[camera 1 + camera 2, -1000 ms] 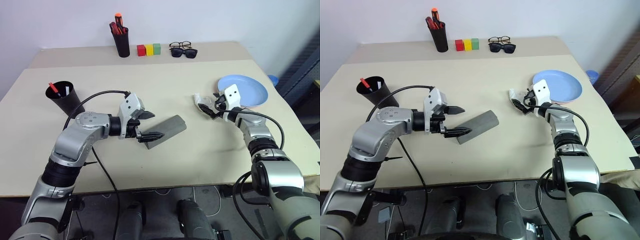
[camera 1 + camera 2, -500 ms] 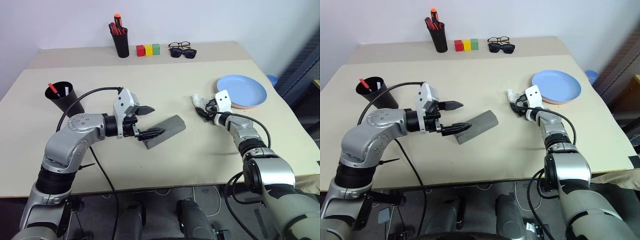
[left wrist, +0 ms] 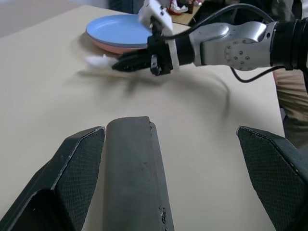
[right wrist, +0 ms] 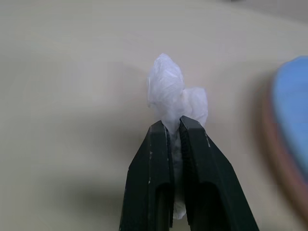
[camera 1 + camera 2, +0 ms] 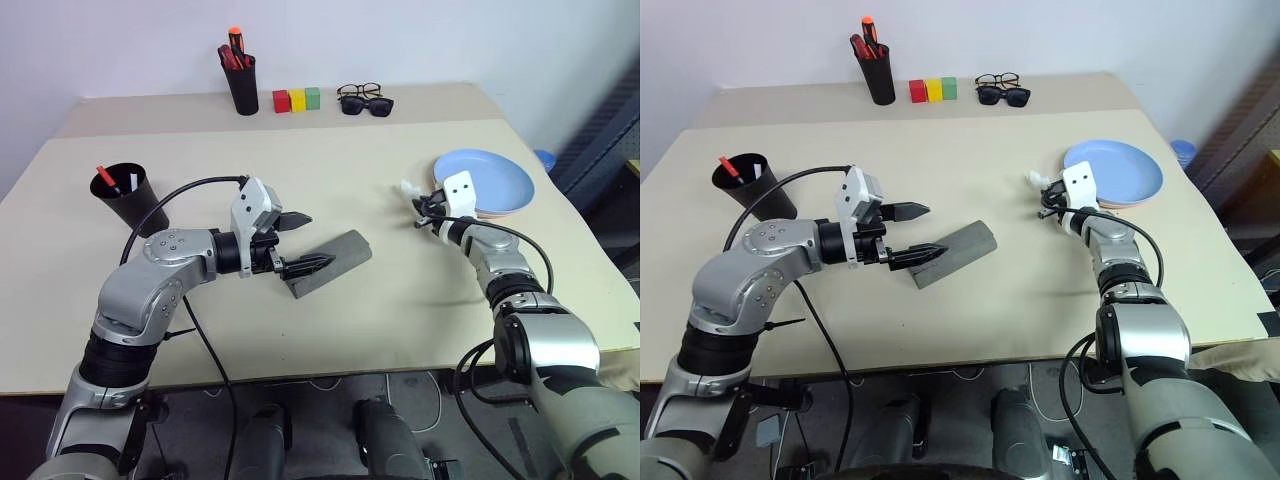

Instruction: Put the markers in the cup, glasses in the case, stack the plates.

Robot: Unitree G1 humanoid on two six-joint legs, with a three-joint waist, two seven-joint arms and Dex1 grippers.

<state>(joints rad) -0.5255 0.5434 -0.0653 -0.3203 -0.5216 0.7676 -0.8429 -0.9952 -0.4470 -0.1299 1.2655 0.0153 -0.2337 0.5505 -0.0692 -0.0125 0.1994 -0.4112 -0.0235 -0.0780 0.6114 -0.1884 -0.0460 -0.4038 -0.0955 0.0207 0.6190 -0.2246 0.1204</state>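
Observation:
The grey case (image 5: 330,262) lies shut on the table's middle. My left gripper (image 5: 315,240) is open, with one finger along the case's near end (image 3: 134,178) and the other off to the side. My right gripper (image 4: 174,122) is shut on a white crumpled wad (image 4: 168,86), held just above the table beside the plates. The light blue plate (image 5: 487,182) rests on the pink plate (image 3: 113,45). At the far left stands the black cup (image 5: 122,193) with a red marker (image 5: 106,176) in it. The glasses are in plain view.
At the back stand a black pen holder (image 5: 242,82) with orange-tipped pens, three coloured blocks (image 5: 297,99), and sunglasses with a black-framed pair (image 5: 366,100). The table's right edge runs just past the plates.
My right gripper has shut on the white wad and moved it a little toward the plates. The left gripper and the case have stayed put.

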